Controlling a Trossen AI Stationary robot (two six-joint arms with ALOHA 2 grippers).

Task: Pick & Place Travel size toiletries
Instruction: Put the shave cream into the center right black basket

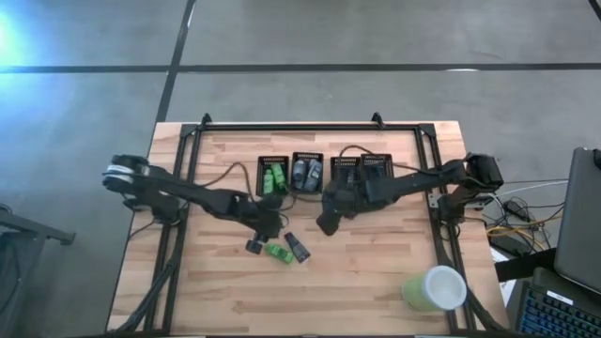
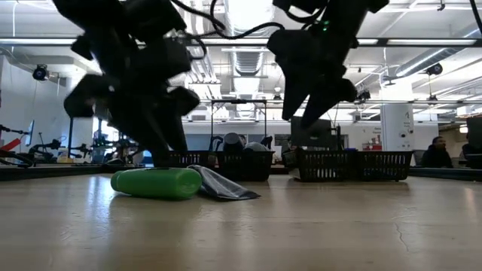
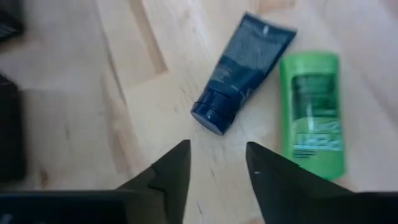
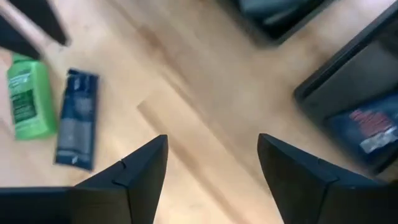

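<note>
While the wooden desk [image 1: 376,272] sits in a big bright room, both claws, left claw [image 3: 217,171] and right claw [image 4: 212,163], hang apart, holding nothing, near a green packet [image 3: 312,112] and dark tube [image 3: 239,71].

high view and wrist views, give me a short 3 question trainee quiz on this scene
1. True or false: the bright green plastic packet lies inside a black mesh bin.
2. What lies right beside that packet on the wooden table? A) a dark blue tapered tube B) a spoon C) a sponge
3. Fill in: the left gripper and the right gripper both hold ____.

Key: 1 false; 2 A, the dark blue tapered tube; 3 nothing, both are open.
</note>
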